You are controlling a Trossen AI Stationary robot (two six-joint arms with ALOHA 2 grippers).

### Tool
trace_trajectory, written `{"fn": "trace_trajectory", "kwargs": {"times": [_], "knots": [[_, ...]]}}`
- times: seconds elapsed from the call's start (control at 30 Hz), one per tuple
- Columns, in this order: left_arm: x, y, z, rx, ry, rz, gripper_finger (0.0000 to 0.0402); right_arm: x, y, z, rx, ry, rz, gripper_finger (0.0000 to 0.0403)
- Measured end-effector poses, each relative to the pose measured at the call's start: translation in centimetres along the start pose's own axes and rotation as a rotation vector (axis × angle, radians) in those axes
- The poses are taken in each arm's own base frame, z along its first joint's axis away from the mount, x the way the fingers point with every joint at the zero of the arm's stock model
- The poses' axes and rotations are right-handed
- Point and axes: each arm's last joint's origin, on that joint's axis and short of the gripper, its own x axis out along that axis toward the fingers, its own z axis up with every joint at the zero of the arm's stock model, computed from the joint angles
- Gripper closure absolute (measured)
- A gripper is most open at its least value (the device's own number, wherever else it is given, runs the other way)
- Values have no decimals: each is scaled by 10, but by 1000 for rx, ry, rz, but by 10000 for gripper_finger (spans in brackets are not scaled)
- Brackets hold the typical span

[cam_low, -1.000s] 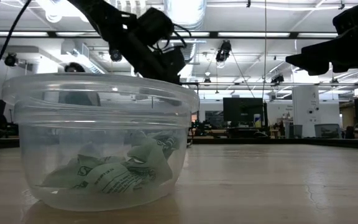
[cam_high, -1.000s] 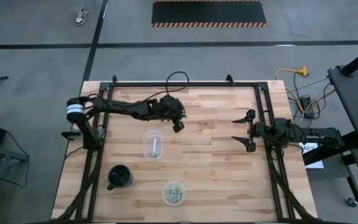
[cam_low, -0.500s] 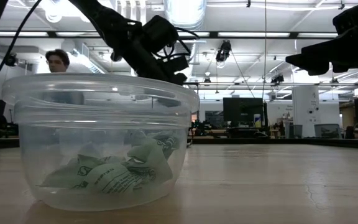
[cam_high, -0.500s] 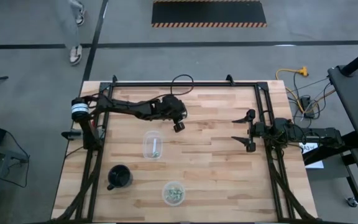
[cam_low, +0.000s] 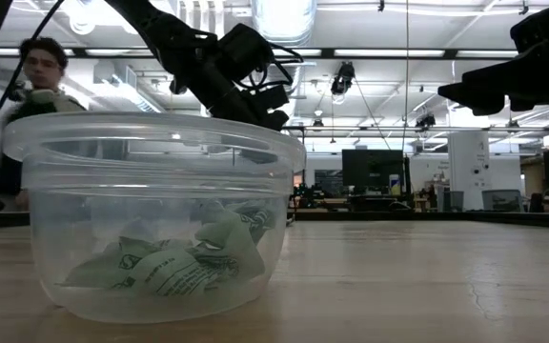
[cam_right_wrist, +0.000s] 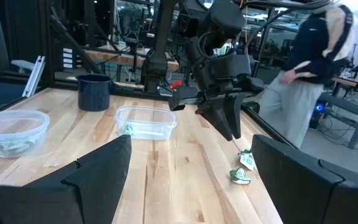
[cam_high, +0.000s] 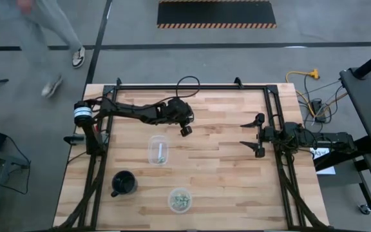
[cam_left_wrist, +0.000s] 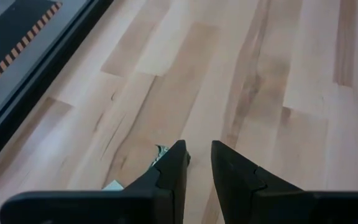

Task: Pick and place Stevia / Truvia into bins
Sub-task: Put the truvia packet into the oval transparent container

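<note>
My left gripper (cam_high: 185,131) hangs over the far middle of the table with its fingers pointing down and only a narrow gap between them, holding nothing (cam_left_wrist: 197,152). Two pale green and white packets (cam_right_wrist: 246,159) lie flat on the wood just beyond it; one (cam_left_wrist: 160,151) peeks out beside a finger. The squarish clear container (cam_high: 158,149) stands nearer, with a packet inside. The round clear container (cam_high: 180,200) by the near edge holds several crumpled packets (cam_low: 179,267). My right gripper (cam_high: 257,136) waits open at the table's right side.
A black mug (cam_high: 124,183) stands at the near left, beside the round container. A black metal frame (cam_high: 192,87) runs around the table's edges. Bare wood lies between the two grippers. A person (cam_high: 44,26) walks on the floor beyond the table's far left corner.
My left arm's wrist has shifted slightly toward the table's right, with its fingertips staying almost in place. A person has walked along the floor beyond the far left corner. The containers and packets have not moved.
</note>
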Motion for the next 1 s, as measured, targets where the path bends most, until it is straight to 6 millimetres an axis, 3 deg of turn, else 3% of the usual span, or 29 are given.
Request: {"fn": "trace_trajectory", "kwargs": {"times": [0.23, 0.77, 1.0], "knots": [[0, 0, 0, -1, 0, 0, 307, 0, 0, 0, 0, -1, 0, 78], [1, 0, -1, -6, 1, 0, 166, 0, 0, 0, 0, -1, 0, 78], [1, 0, 2, -14, -25, -1, 150, 0, 0, 0, 0, -1, 0, 78]]}}
